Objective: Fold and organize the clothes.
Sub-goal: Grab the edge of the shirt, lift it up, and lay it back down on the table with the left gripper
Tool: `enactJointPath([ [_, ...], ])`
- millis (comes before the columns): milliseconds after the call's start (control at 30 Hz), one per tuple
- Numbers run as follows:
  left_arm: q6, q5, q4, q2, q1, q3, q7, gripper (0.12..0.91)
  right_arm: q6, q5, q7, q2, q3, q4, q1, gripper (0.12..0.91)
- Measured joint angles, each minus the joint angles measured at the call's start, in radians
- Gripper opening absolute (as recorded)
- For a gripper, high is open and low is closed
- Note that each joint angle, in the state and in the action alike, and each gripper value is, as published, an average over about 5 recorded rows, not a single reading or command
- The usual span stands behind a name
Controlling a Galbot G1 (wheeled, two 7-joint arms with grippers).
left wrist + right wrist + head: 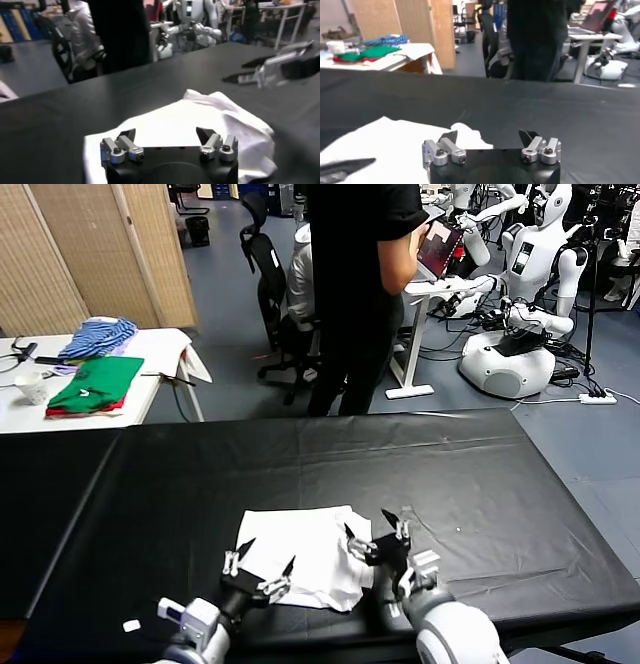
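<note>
**A:** Start at the fingers. What are they doing?

**B:** Both pairs are spread and hold nothing. The left gripper (259, 564) hangs over the near left edge of the white T-shirt (310, 559), its fingers (126, 136) apart above the cloth. The right gripper (376, 536) sits at the shirt's right edge, its fingers (448, 137) apart as well, one tip over the white fabric and the other over bare black table (480, 484).

**A:** And the shirt itself?

**B:** It lies in a compact, somewhat rumpled bundle near the table's front edge, between the two grippers. Only plain white shows; I see no print from here.

**A:** Why would the arms flank it like that?

**B:** My guess is that each side is meant to be pinched at once, so the cloth can be lifted or folded evenly. With the fingers wide, either could drop onto an edge.

**A:** How far along is the folding?

**B:** It looks partly gathered, but the right side is lumpy, so I would judge it unfinished.

**A:** Anything beyond the shirt?

**B:** Well behind it, a person in black (355, 294) stands past the table's far edge.
</note>
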Motion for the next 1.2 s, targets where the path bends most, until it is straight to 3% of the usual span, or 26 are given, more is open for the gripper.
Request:
enactJointPath([
  [267, -0.002, -0.039, 0.032, -0.017, -0.038, -0.037, -0.025, 0.907, -0.022, 0.002, 0.006, 0.002, -0.021, -0.031, 0.029, 0.907],
  [567, 0.006, -0.049, 0.064, -0.025, -0.059, -0.026, -0.026, 0.907, -0.043, 0.003, 0.028, 0.007, -0.009, -0.036, 0.022, 0.907],
  [900, 0.009, -0.056, 0.059, -0.020, -0.057, -0.026, -0.024, 0.907, -0.083, 0.011, 0.090, 0.026, 0.015, -0.058, 0.036, 0.907],
  [1200, 0.013, -0.077, 0.054, -0.016, -0.054, -0.042, -0.025, 0.907, -0.124, 0.025, 0.113, 0.029, 0.028, -0.068, 0.037, 0.907],
])
